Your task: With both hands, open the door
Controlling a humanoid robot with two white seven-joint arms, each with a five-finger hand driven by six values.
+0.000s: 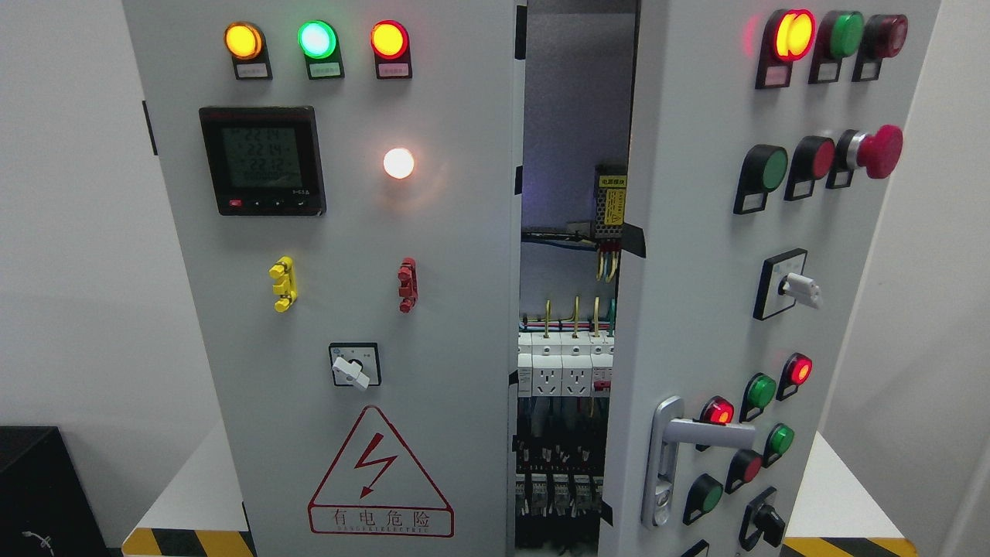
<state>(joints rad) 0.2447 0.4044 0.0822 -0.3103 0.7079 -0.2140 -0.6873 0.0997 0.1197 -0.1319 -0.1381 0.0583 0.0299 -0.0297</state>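
**Q:** Hands first — where were they, and what were the fingers doing?

**A:** Neither hand showed anywhere in the head view. No arm entered from the lower left or lower right, so whether the fingers were apart or together could not be told.

**Q:** Where was the door?

**A:** At the right of the frame. The right door (696, 255) of the grey cabinet (464, 325) stood partly ajar, its free edge swung toward the camera, with a dark gap at centre frame showing breakers (563, 363) and wiring (568, 240). The left door (348, 232), at left of centre, looked shut and flush.

**Q:** How would the right door be expected to handle?

**A:** As a stiff sheet-metal panel: rigid, probably moderately heavy with its buttons and lamps, swinging on hinges at its far right side. The painted face looked smooth and likely slippery, offering little purchase.

**Q:** Where, then, to take hold?

**A:** Best at the silver lever handle (681, 437), lower right of centre, or along the exposed free edge beside the gap. The handle sat just beside a lit red button (718, 411), with the red mushroom button (878, 151) at upper right and the rotary switch (789, 286) below it. A careless palm might press one, so the bare metal between controls was the safer place to push.
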